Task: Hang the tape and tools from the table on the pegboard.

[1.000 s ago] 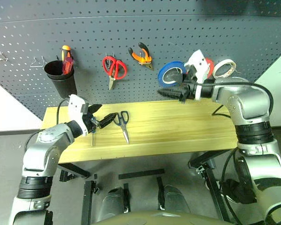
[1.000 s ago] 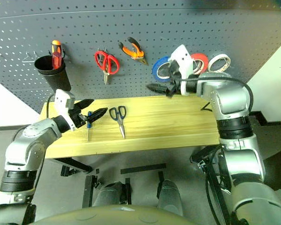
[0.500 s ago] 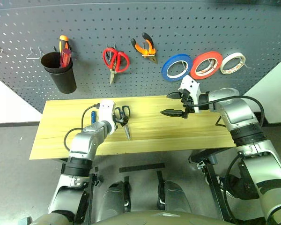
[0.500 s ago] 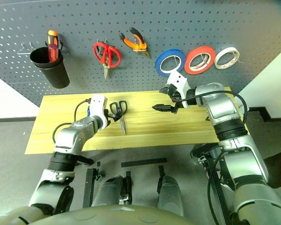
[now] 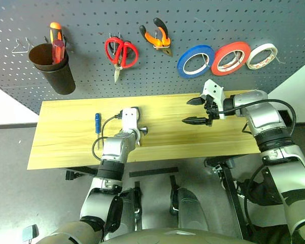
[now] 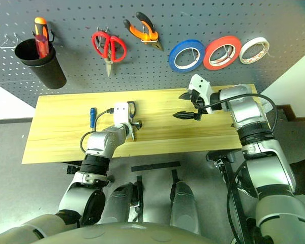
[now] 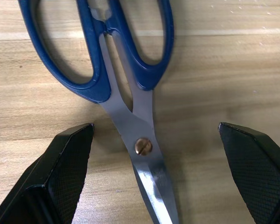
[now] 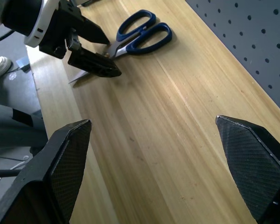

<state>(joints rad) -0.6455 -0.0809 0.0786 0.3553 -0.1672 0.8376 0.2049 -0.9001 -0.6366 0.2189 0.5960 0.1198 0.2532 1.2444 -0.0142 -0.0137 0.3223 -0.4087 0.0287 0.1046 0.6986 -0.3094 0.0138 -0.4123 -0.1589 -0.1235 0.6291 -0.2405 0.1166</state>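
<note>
The left gripper, fingers spread wide and empty, straddles the pivot of the dark blue-handled scissors lying flat on the table; the right gripper hangs parted and empty above the wood, well apart; the blue-handled screwdriver lies nearby, while the blue tape and orange pliers already hang on the pegboard; the scissors look stiff, light and slick-bladed, best taken across the shank near the rivet, the loops left free for a hook; no writing or brand is legible.
</note>
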